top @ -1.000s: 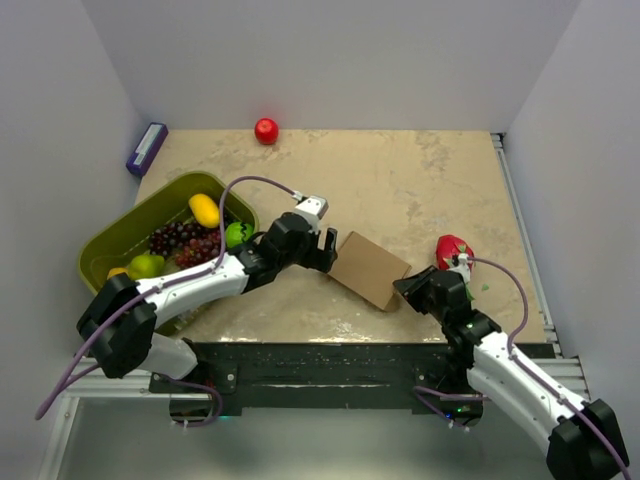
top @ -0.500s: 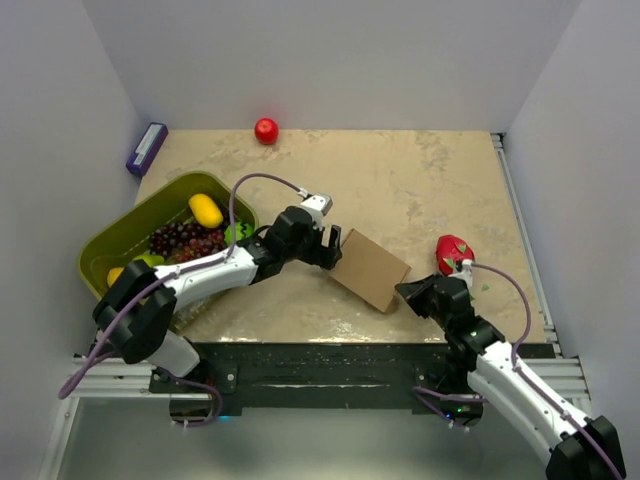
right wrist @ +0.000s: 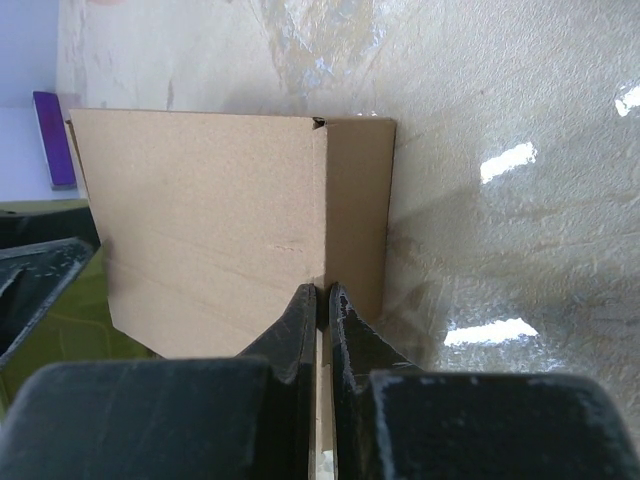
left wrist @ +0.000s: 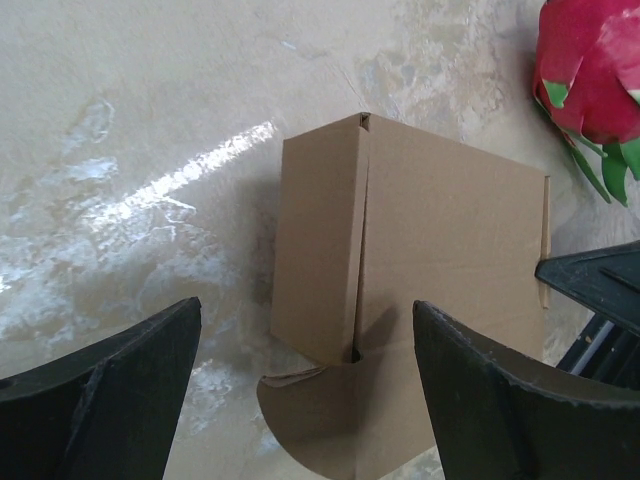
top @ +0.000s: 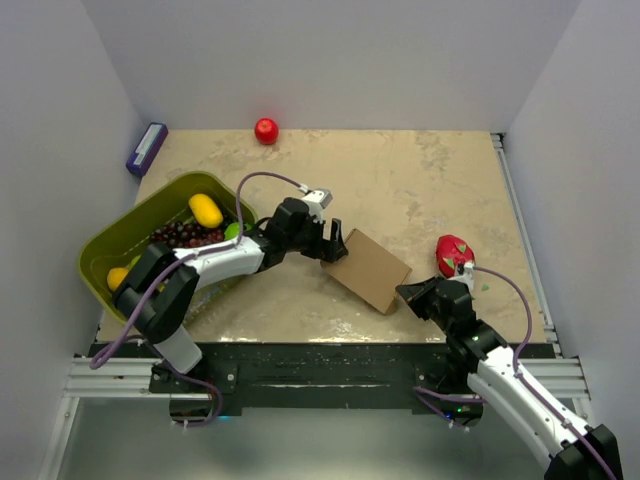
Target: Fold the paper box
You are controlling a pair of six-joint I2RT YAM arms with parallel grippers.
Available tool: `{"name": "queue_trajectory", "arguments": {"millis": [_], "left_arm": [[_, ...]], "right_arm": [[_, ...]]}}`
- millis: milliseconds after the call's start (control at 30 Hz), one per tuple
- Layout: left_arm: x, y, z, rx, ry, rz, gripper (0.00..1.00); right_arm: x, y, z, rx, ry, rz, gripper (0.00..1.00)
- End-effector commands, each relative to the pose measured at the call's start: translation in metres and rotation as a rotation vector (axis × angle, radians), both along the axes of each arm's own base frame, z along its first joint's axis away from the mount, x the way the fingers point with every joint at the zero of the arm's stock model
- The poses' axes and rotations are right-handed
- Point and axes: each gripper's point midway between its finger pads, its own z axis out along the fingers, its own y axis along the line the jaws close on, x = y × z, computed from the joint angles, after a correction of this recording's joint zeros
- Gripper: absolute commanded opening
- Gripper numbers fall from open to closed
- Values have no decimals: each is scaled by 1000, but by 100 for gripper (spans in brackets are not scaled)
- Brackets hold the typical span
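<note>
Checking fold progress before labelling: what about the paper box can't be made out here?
Right wrist: near end of the paper box, hidden behind the right end effector.
Left wrist: its curved flap, cut off by the frame's bottom edge.
Top external: its creases, too small.

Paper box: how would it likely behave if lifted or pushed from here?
The paper box looks like thin cardboard, so probably light and easily dented. Its loose rounded flap would likely flop. Lying flat on the glossy table, it should slide rather than tip.
</note>
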Motion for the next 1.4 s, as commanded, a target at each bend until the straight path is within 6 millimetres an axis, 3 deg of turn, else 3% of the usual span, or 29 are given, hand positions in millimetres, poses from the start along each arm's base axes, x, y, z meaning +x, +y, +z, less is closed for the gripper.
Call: {"name": "queue_trajectory", "arguments": {"millis": [0,533,633,767,867,1067,1100,1167,1200,1233,1300,1367], "left_arm": [[8,-22,16,-103,15,-63,91],[-15,-50,0,-273,207,-215,82],[-17,-53,3,-300,211,-227,74],[-18,-55,10,-329,212,-231,49],[-21,-55,8,-332,235,-225,37],[-31,-51,2,-307,286,-219,27],[-31,-50,2,-299,285,-211,27],[-30,-48,2,-284,283,-200,27],[-28,-47,4,-282,277,-193,27],[-27,-47,6,-281,274,-190,27],[-26,-47,10,-276,274,-184,27],[-27,-46,13,-272,277,-181,27]], "right_arm": [[-11,-5,-20,-31,68,3,0],[-9,-2,-15,-35,47,27,0],[-8,-1,-13,-39,36,34,0],[-4,-1,-4,-56,8,44,0],[3,0,8,-88,-29,64,2],[16,2,37,-176,-97,115,32],[17,2,41,-201,-113,133,43],[21,3,54,-221,-140,148,54],[21,3,58,-251,-155,175,66],[22,4,63,-263,-169,188,73],[25,5,79,-304,-215,222,82],[27,9,98,-317,-264,252,86]]}}
